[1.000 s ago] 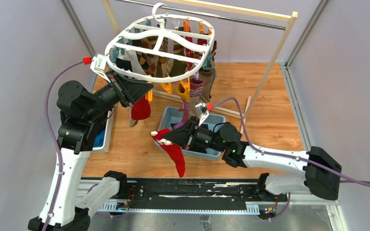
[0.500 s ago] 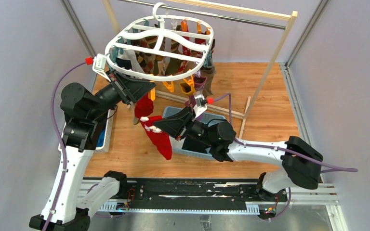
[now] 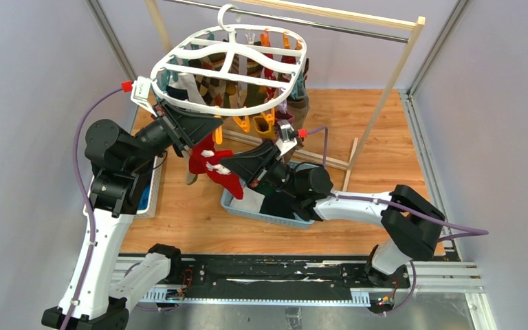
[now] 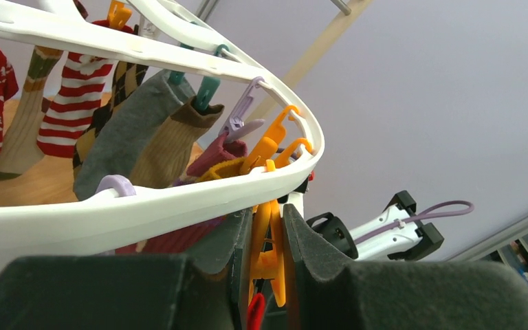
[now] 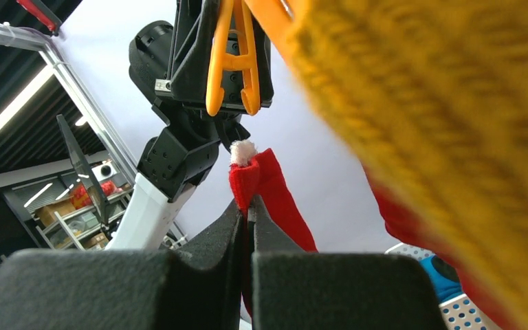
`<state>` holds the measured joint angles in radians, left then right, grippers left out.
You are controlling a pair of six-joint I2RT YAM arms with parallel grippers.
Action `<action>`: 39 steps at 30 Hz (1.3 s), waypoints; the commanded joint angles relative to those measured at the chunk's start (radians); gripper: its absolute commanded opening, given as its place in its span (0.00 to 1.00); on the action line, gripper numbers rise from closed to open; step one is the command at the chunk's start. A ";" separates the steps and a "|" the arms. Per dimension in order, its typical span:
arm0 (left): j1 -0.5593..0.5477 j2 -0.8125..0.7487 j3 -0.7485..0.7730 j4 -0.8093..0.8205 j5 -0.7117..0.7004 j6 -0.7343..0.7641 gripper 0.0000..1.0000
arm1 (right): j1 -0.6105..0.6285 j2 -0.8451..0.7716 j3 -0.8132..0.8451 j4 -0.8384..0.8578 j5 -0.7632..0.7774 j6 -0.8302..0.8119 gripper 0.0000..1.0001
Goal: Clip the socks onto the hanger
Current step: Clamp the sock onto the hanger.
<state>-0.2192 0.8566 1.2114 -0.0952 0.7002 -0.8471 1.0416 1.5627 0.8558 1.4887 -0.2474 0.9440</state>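
The left pincer (image 4: pixel 266 214) clamps the orange peg (image 4: pixel 269 265) on the hanger's (image 4: pixel 179 199) near rim. The right pincer (image 5: pixel 247 214), gripping the red sock (image 5: pixel 276 196), has brought its cuff up just beneath that peg, with barely any gap left.

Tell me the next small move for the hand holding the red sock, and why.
Probably raise the right hand a little, feeding the red sock cuff-first into the orange peg. The left hand is squeezing that peg on the rim of the hanger, and the cuff sits just below it, not yet inside.
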 commanded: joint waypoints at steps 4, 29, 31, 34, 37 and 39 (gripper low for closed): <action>-0.006 -0.016 0.000 0.031 0.076 -0.013 0.03 | -0.032 0.015 0.056 0.106 -0.048 0.070 0.00; -0.006 -0.003 0.022 0.031 0.099 -0.010 0.01 | -0.072 0.068 0.134 0.107 -0.055 0.139 0.00; -0.006 -0.003 0.022 0.031 0.098 -0.008 0.01 | -0.073 0.066 0.134 0.107 -0.057 0.142 0.00; -0.006 -0.002 0.023 0.029 0.097 -0.009 0.01 | -0.074 0.065 0.135 0.107 -0.066 0.143 0.00; -0.006 -0.002 0.024 0.028 0.095 -0.007 0.01 | -0.074 0.061 0.132 0.107 -0.069 0.144 0.00; -0.006 -0.003 0.025 0.028 0.095 -0.004 0.01 | -0.076 0.059 0.124 0.108 -0.062 0.143 0.00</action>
<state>-0.2192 0.8623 1.2114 -0.0834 0.7341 -0.8486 0.9848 1.6241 0.9615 1.5284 -0.2985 1.0809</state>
